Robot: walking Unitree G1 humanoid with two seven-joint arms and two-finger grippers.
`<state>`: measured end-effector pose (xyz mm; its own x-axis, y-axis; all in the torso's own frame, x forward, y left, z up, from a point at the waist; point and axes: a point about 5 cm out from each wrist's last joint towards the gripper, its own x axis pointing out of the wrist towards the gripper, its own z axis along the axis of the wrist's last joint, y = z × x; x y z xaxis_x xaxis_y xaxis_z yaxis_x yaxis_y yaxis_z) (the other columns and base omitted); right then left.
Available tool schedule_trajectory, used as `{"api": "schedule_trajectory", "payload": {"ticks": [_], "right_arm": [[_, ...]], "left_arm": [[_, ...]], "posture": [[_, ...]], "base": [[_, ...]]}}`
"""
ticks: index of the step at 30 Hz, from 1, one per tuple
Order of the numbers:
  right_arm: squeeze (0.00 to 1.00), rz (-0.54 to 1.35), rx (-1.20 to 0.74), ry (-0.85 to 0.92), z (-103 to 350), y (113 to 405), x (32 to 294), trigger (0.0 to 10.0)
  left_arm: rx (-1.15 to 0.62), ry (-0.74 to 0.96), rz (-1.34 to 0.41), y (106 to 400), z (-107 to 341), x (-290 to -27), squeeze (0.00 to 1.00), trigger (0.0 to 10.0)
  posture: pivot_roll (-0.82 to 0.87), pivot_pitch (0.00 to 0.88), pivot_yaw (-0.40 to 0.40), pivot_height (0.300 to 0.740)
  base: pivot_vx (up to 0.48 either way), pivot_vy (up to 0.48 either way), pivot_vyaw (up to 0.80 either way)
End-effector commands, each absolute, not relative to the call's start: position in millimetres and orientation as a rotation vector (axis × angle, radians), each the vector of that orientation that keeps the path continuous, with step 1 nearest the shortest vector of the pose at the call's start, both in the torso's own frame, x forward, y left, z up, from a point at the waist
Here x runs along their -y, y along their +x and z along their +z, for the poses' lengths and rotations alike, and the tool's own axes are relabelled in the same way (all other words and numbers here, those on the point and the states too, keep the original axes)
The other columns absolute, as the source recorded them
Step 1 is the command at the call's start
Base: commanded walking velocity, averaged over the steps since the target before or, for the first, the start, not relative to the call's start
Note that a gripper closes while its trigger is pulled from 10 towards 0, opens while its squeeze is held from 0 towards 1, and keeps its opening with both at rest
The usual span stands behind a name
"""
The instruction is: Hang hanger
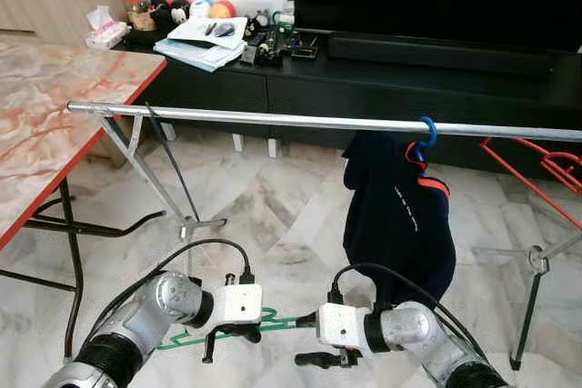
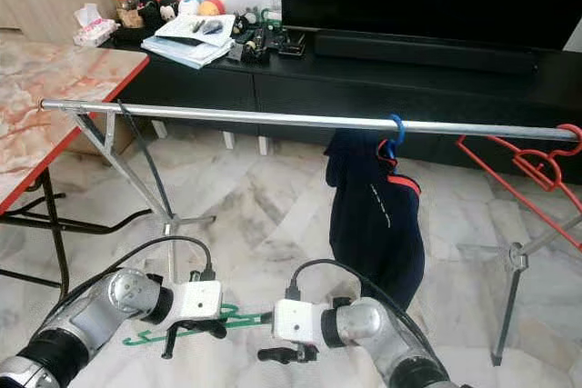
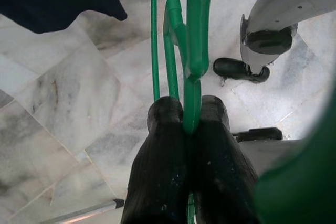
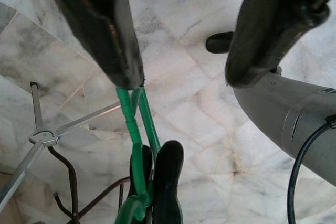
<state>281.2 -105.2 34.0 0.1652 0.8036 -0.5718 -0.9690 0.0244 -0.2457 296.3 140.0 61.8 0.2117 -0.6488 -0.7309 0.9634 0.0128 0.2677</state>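
Observation:
A green hanger (image 1: 186, 340) is held low over the floor, below the metal rail (image 1: 300, 122). My left gripper (image 3: 187, 116) is shut on one of its thin bars, and the rest of the hanger (image 3: 195, 35) runs out past the fingertips. My right gripper (image 4: 186, 77) is close beside it with its fingers wide open and nothing between them. One green end (image 4: 128, 114) reaches to the tip of one right finger. In the head view both grippers (image 1: 232, 333) (image 1: 323, 358) face each other.
A navy garment (image 1: 397, 215) hangs from the rail on a blue hook (image 1: 426, 129). Red hangers (image 1: 546, 165) hang at the rail's right end. The rack's legs (image 1: 186, 220) stand on the marble floor, a red-edged table (image 1: 55, 124) is on the left, and a dark TV cabinet (image 1: 364, 88) is behind.

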Motion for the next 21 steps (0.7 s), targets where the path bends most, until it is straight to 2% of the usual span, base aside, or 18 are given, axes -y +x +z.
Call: {"api": "schedule_trajectory", "payload": {"ticks": [1,2,10,21], "right_arm": [[0.61,1.375,-0.242,-0.682,43,289,100,10.0],[0.00,1.364,-0.230,-0.698,43,290,100,10.0],[0.00,1.366,-0.221,-0.603,51,296,103,10.0],[0.00,1.527,-0.313,-0.486,51,285,121,10.0]], "left_arm": [[-0.456,0.869,-1.389,292,60,-131,0.00,10.0],[-0.455,0.870,-1.391,292,61,-130,0.00,10.0],[-0.456,0.871,-1.389,292,60,-129,0.00,10.0],[-0.519,0.897,-1.354,291,51,-142,0.00,10.0]], "posture": [[0.06,0.139,0.062,0.740],[0.06,0.139,0.063,0.740],[0.07,0.134,0.063,0.740],[0.06,0.128,0.067,0.740]], "base": [[0.000,0.000,0.00],[0.000,0.000,0.00],[0.000,0.000,0.00],[0.000,0.000,0.00]]}}
